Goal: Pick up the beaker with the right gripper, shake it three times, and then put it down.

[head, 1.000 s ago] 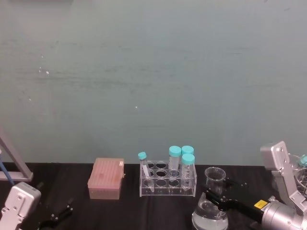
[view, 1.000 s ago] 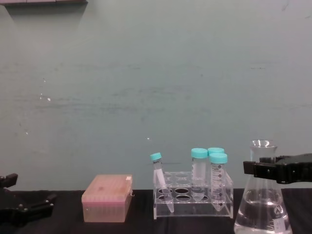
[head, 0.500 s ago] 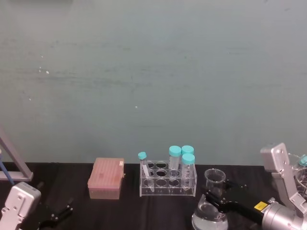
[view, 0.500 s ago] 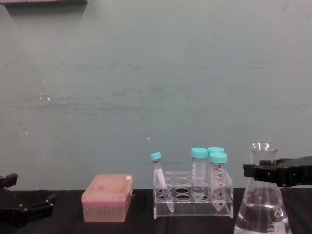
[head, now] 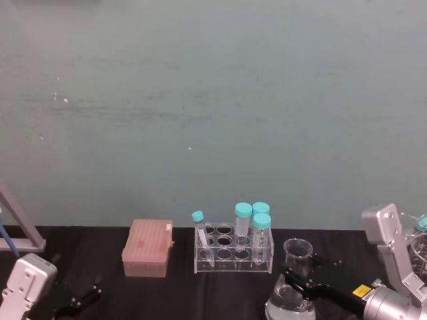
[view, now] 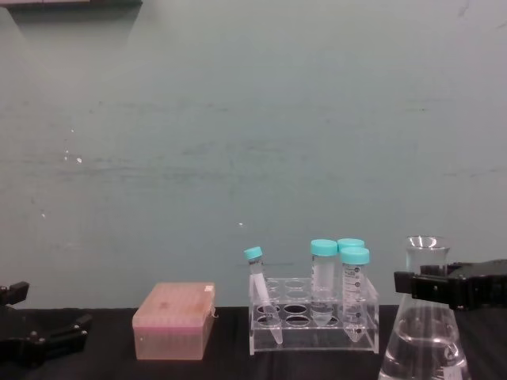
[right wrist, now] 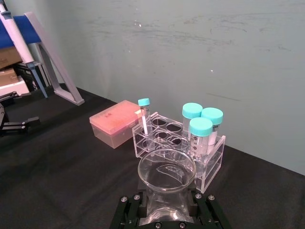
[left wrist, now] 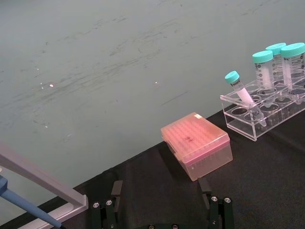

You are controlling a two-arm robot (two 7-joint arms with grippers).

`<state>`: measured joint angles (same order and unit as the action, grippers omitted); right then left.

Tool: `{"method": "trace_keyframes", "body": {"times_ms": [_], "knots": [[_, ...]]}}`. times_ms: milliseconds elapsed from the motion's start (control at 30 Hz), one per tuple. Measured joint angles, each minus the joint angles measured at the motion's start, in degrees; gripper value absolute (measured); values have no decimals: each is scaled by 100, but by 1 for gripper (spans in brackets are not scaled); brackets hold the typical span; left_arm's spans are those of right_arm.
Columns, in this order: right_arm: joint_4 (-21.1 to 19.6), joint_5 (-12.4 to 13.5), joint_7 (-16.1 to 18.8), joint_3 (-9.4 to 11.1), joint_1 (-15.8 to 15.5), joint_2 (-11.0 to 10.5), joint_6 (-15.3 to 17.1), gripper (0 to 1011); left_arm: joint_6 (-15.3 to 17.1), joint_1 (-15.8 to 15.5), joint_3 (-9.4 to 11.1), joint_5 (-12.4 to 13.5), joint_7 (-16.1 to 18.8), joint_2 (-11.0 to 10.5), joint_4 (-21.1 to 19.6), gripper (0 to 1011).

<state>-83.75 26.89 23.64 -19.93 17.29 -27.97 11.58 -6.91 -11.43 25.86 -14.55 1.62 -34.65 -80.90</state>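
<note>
The beaker (head: 297,251) is a clear conical flask with liquid in its wide base (view: 420,342), standing right of the tube rack. My right gripper (head: 297,276) is shut on its narrow neck just below the flared rim, its black fingers (view: 413,286) crossing the glass. In the right wrist view the rim (right wrist: 167,164) sits directly above the right gripper (right wrist: 167,205). The flask's bottom is cut off, so I cannot tell whether it touches the table. My left gripper (head: 79,303) rests low at the near left, fingers apart and holding nothing (left wrist: 162,205).
A clear rack (head: 233,251) with several teal-capped tubes stands mid-table, close to the left of the flask. A pink tip box (head: 147,248) sits further left. A pipette stand (head: 19,227) is at the far left edge. More glassware (head: 420,241) sits at the far right.
The flask and my right gripper have dropped slightly lower over the last second. The left arm has not moved.
</note>
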Motion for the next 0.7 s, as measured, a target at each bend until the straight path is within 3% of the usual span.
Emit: {"method": "trace_keyframes", "body": {"times_ms": [700], "knots": [[175, 1, 14, -40, 99, 64, -48, 453, 0, 0, 0, 0, 0, 0, 0, 1000]]}}
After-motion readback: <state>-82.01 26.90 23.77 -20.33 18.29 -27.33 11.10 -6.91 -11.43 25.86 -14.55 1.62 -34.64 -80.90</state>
